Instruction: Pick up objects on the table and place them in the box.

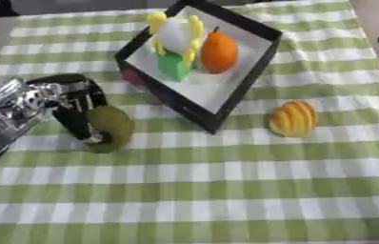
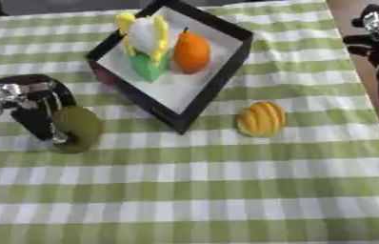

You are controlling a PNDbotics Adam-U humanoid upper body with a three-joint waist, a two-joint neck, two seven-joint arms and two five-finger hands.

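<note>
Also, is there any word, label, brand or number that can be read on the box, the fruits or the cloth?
None can be read: the box, the orange, the green block, the olive-green fruit in the left hand, the yellow ribbed bread roll and the checked cloth show no writing.

Occluded and cropped items

The left hand [image 1: 74,102] covers part of the olive-green object [image 1: 112,127]; finger contact is blurred. The right hand [image 2: 378,40] is cut off by the right edge. The green block [image 1: 173,65] hides part of the yellow-and-white object [image 1: 176,34].
</note>
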